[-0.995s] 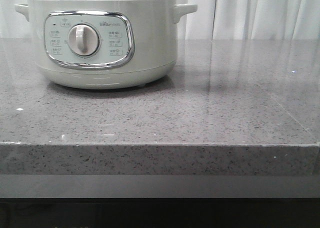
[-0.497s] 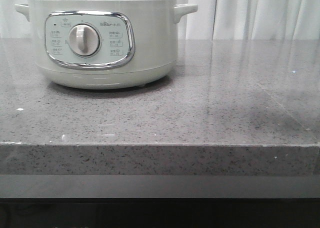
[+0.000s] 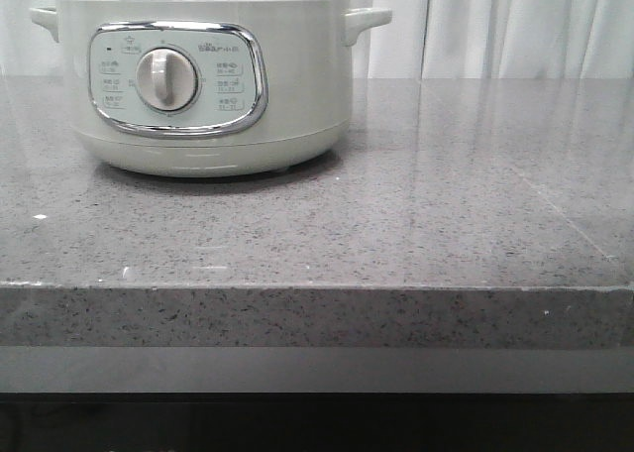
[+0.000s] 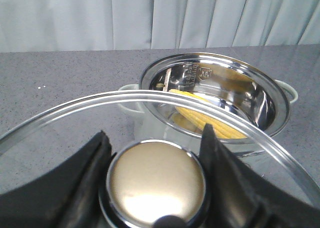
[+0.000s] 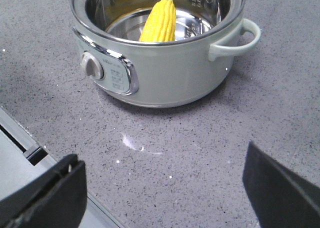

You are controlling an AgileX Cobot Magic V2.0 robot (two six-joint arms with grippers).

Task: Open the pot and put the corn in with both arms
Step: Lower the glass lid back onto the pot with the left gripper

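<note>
Status: the pot point(image 3: 203, 80) stands at upper left of the front view on the counter point(image 3: 396, 224), lid off. The corn point(image 5: 159, 21) lies inside the steel bowl, leaning against the wall, at top centre of the right wrist view; it also shows through the glass at centre right of the left wrist view. Both task steps, opening and loading, appear complete. No further step is named in the task; whether the lid is to go back on cannot be determined.

Left gripper point(image 4: 155, 153): fingers pinch the round metal knob point(image 4: 156, 180) of the glass lid point(image 4: 75, 118), one pad on each side. The lid is held clear of the pot, in the lower half of that view, with the open pot behind it.

Right gripper point(image 5: 162, 188): fingers spread wide at the lower corners of its view, holding nothing, with bare counter between them. The pot sits well apart, at top centre.

Neither arm appears in the front view.

Markings: the control panel point(image 3: 178, 80) carries a central dial point(image 3: 165, 79), small labels on either side, and a logo above the dial; none is legible. A stamped mark on the inner bowl wall, upper centre of the left wrist view, is too small to read.
</note>
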